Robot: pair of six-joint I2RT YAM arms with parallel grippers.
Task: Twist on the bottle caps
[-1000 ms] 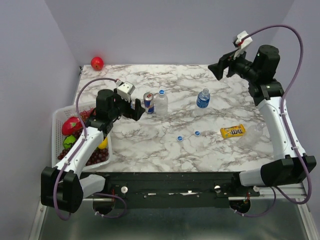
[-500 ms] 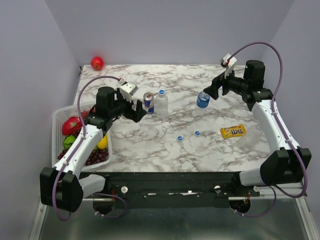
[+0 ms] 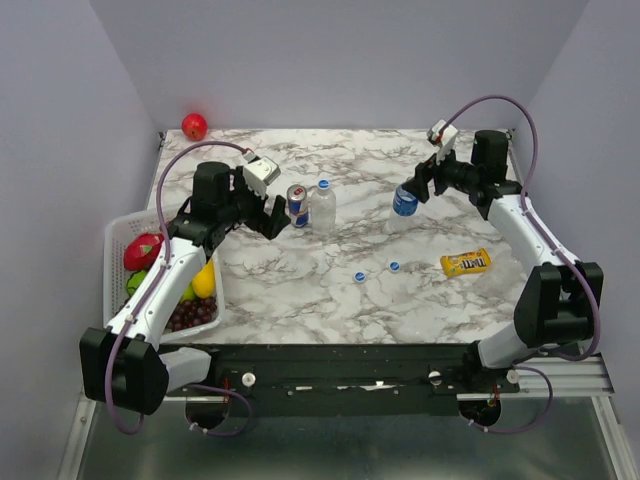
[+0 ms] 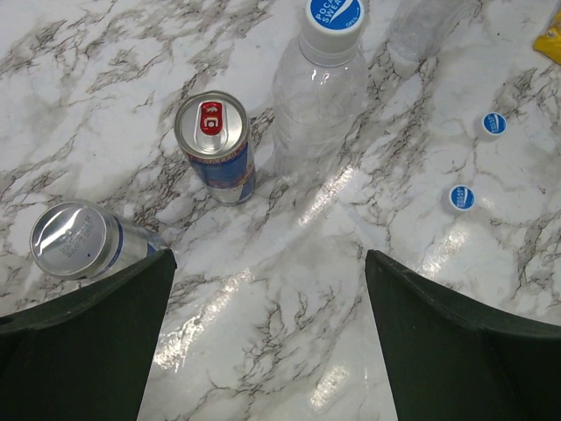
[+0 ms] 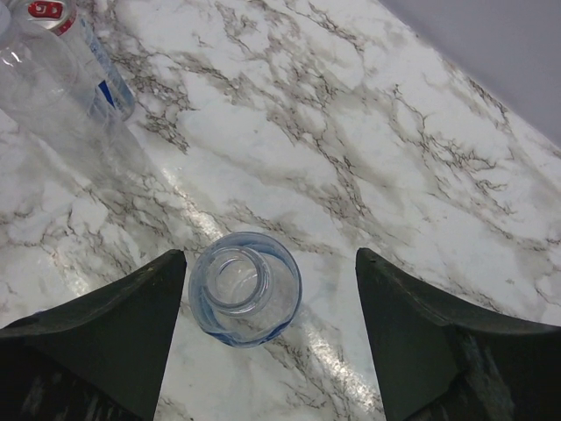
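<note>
marble table (image 3: 330,300). the right gripper (image 5: 270,260), fingers apart, hangs over an uncapped blue-labelled bottle (image 5: 245,288) standing between them, clear of both. the left gripper (image 4: 267,259), fingers wide apart, hovers near a drink can (image 4: 215,145) and a capped clear bottle (image 4: 320,79). a loose blue cap (image 3: 359,277) and a second cap (image 3: 394,266) lie mid-table.

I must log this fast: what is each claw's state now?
Left claw: open, holding nothing.
Right claw: open, holding nothing; the uncapped bottle stands below it.

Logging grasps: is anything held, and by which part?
Nothing is held. The left gripper hangs open; the right gripper straddles the uncapped bottle, jaws open, not touching.
</note>
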